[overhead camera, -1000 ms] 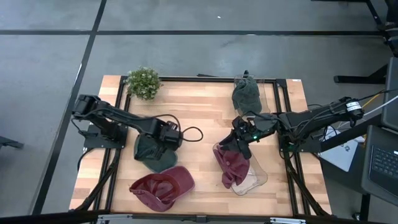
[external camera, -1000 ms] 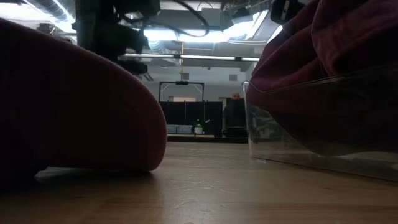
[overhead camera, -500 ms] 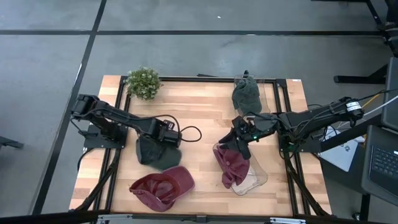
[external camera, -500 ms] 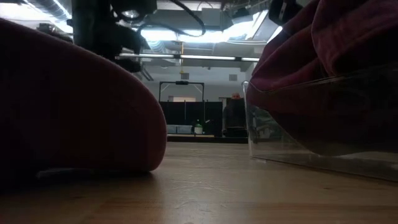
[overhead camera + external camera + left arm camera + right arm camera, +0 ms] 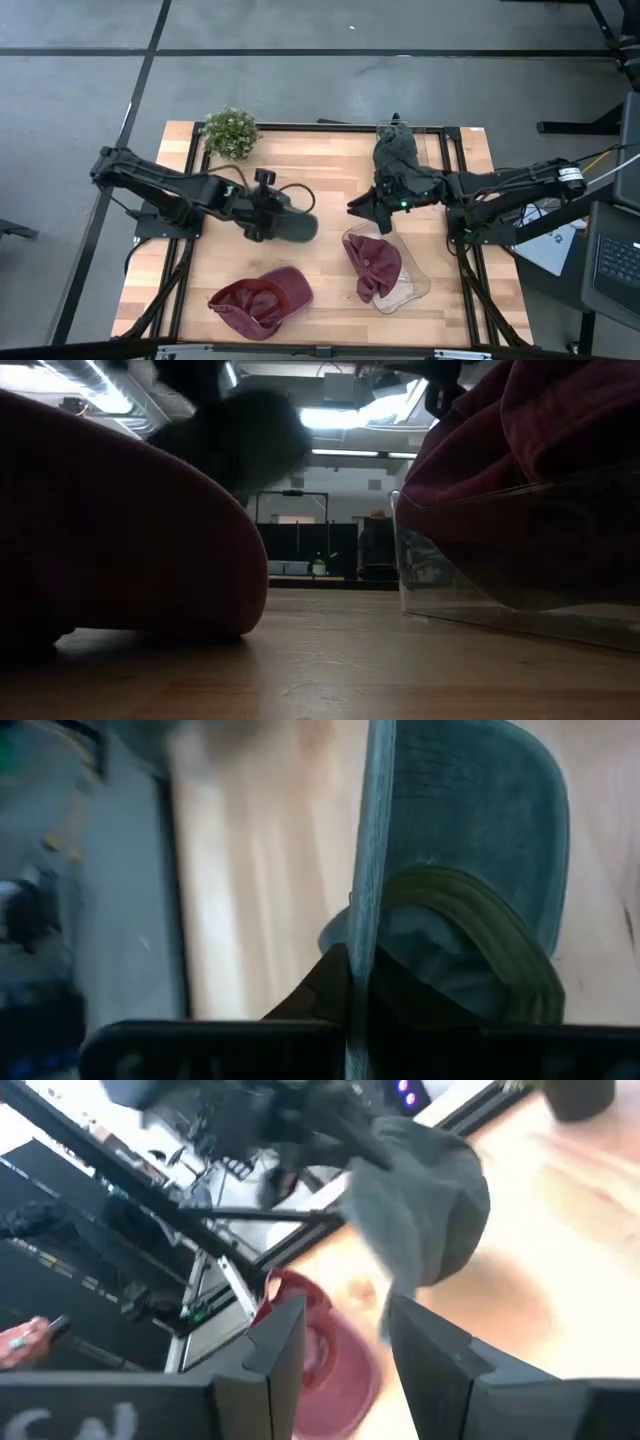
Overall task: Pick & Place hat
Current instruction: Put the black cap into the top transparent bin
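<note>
The landmark is the clear tray (image 5: pixel 412 290) near the front right of the tabletop (image 5: pixel 320 170).

Left arm: it reaches from the tabletop's left edge toward the centre, raised well above the wood. The left gripper (image 5: pixel 268 215) sits well left of the clear tray and is clamped on the dark green hat (image 5: pixel 290 225). In the left wrist view the brim edge of this hat (image 5: pixel 470 900) runs between the two dark fingers, which are closed on it. The low view shows the hat (image 5: pixel 240 435) raised above the tabletop.

Front of the tabletop: a maroon hat (image 5: pixel 262 300) lies on the wood, left of the clear tray and nearer the front edge than the left gripper.

Clear tray: a second maroon hat (image 5: pixel 372 265) rests inside it, partly draped over the rim.

Right arm: it extends from the right edge toward the centre, forearm raised. The right gripper (image 5: pixel 368 208) hovers just behind the clear tray. Its fingers (image 5: pixel 275 1350) are spread apart with nothing held between them.

Behind the right gripper, a second green hat (image 5: pixel 397 160) sits near the back edge. A small potted plant (image 5: pixel 230 132) stands at the back left corner.
</note>
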You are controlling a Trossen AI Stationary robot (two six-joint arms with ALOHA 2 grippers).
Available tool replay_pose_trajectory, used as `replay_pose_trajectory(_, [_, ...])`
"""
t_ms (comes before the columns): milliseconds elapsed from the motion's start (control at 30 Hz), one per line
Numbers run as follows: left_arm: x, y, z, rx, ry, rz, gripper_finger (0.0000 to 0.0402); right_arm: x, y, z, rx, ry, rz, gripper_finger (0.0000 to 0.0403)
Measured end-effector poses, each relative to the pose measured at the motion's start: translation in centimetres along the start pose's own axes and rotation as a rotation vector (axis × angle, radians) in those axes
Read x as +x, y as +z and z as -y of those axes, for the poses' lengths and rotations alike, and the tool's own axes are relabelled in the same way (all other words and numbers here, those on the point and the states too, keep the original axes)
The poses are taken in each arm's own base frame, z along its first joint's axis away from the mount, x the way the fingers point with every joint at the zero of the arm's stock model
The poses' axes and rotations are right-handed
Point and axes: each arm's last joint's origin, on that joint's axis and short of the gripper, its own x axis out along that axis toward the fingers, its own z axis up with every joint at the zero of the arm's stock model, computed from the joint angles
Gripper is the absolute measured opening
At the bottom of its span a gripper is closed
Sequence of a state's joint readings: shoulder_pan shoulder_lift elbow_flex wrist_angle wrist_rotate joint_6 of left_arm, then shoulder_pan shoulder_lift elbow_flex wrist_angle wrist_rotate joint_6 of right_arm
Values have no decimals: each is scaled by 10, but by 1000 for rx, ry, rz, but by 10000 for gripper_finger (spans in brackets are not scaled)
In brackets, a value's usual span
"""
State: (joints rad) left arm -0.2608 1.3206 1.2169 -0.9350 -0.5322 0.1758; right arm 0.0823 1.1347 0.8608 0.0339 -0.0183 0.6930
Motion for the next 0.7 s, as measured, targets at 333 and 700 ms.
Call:
replay_pose_trajectory(333, [-61,33,-48,-331,269,429,7,-1,15,1,-62,40,105,200])
replay_pose_trajectory(700, [-110,21,-75,-604,292,710,8,-4,26,-11,-283,173,219,258])
